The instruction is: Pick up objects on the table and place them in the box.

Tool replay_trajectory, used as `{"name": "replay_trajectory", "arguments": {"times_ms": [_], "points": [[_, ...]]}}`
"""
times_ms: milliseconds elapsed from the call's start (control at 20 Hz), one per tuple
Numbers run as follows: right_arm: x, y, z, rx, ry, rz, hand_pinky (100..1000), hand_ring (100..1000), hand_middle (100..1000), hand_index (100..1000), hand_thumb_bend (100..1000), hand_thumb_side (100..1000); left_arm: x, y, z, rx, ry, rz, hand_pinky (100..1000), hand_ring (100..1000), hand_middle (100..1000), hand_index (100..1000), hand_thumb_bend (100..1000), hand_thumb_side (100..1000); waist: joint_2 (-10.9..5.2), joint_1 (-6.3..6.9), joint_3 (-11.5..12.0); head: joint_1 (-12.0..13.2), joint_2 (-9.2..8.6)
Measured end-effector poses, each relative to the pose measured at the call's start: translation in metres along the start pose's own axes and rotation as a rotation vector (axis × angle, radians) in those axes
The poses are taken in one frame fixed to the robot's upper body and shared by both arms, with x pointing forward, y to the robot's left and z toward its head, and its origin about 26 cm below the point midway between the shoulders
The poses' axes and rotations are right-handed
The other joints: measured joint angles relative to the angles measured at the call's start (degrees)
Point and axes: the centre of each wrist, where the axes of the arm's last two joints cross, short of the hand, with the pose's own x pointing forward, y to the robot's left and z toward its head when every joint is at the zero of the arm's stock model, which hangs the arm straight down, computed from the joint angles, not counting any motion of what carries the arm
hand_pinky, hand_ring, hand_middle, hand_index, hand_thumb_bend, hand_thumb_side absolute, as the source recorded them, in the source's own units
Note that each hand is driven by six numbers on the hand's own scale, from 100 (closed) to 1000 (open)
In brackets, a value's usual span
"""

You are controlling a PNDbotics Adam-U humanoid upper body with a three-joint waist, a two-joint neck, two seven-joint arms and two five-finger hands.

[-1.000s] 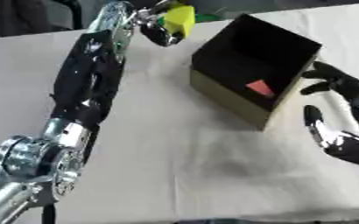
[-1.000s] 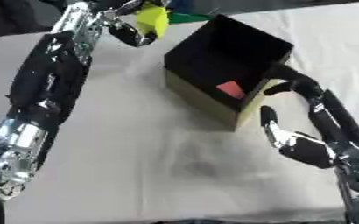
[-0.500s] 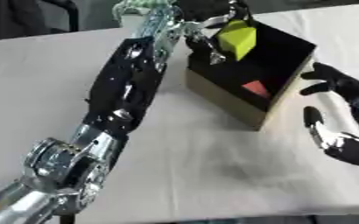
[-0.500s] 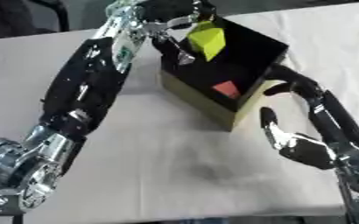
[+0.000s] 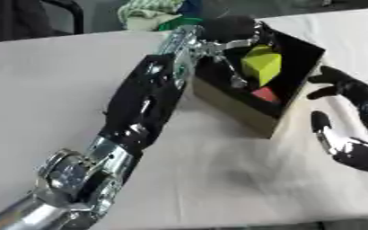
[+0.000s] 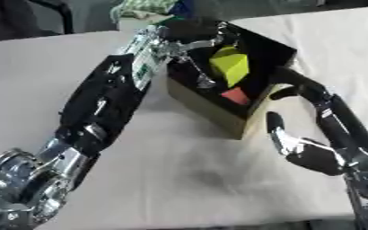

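While the long black and silver left arm stretches up the white-covered counter point(image 5: 54, 90) toward one o'clock, its left hand point(image 5: 233, 41) reaches over the left wall of the open black cardboard box with tan outer sides point(image 5: 242, 110). The hand's silver fingers point(image 5: 236, 80) are curled around a yellow-green angular block point(image 5: 262, 65), which sits inside the box mouth, at about twelve o'clock from the box's middle; whether the block rests on the box floor or hangs clear of it is hard to say from here. Below the block, toward five o'clock, a small red flat piece point(image 5: 265, 94) lies on the dark floor of the box.

At three o'clock from the box, the black right hand point(image 6: 309, 152) stands beside the right-hand wall with its fingers point(image 5: 340, 78) straight and spread, holding nothing; the upper fingertips come just beside the box's rim, and the thumb points up from lower down.

Left of the box, at about ten o'clock past the far edge of the counter, a bundle of green and white cloth point(image 5: 148, 11) lies next to something blue and green.
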Motion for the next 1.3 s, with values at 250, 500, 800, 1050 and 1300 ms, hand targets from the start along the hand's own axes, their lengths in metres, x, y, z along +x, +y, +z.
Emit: {"name": "replay_trajectory", "arguments": {"times_ms": [250,500,800,1050,1300], "points": [[0.000,0.000,0.000,0.000,-0.001,-0.001,998,723,828,1000,100,554,0.002,-0.002,-0.002,0.022,-0.011,0.027,754,719,757,856,367,325,0.03,0.00,0.00,0.00,0.00],[0.000,0.000,0.000,0.000,-0.001,-0.002,998,723,827,1000,100,554,0.003,0.004,-0.002,0.045,-0.012,0.038,764,732,778,868,399,363,0.03,0.00,0.00,0.00,0.00],[0.000,0.000,0.000,0.000,0.000,-0.003,998,722,826,1000,100,553,0.005,0.014,-0.001,0.099,-0.023,0.051,745,682,722,863,349,352,0.02,-0.03,0.22,-0.05,0.00],[0.000,0.001,0.001,-0.001,0.004,-0.005,998,721,825,1000,100,553,0.000,0.033,0.016,0.209,-0.033,0.064,731,663,694,852,292,303,-0.15,-0.26,1.40,-0.45,0.00],[-0.002,0.000,0.003,-0.009,0.017,-0.007,999,715,821,1000,100,552,-0.014,0.052,0.072,0.361,-0.005,0.097,725,664,687,849,189,271,-0.35,-0.41,3.40,-1.16,0.02]]}}
